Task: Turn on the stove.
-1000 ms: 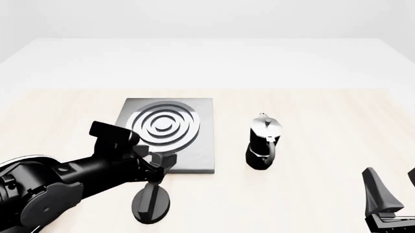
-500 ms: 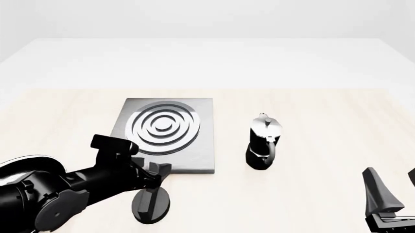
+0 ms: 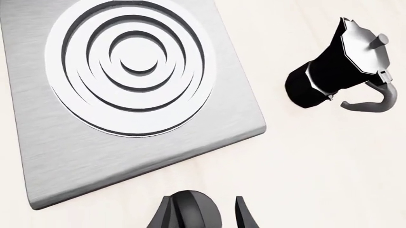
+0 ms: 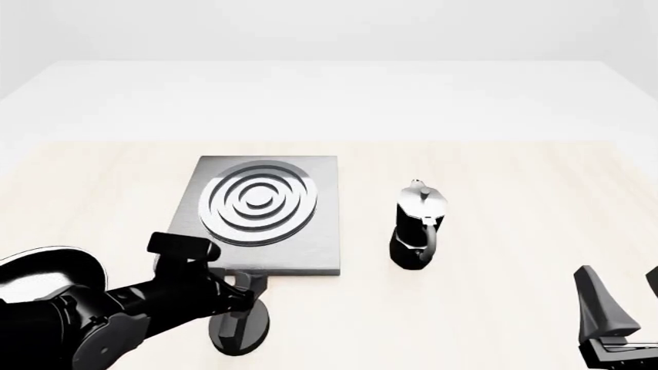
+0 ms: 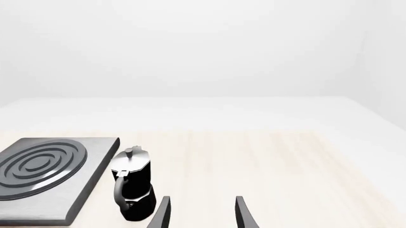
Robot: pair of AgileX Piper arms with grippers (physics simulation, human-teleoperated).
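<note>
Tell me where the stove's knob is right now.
In the front view the black knob sits on the table just in front of the stove slab, near the middle of its front edge, with the left gripper right over it.

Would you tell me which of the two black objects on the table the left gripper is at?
The ridged knob before the stove, not the moka pot standing to its right.

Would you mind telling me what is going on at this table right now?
The left pincer is down at the black knob in front of the stove, its fingers on either side of the knob's ridge, apparently about to turn it. The moka pot stands untouched beside the stove. The right pincer sits open near the table's front edge, off to the right, holding nothing.
</note>
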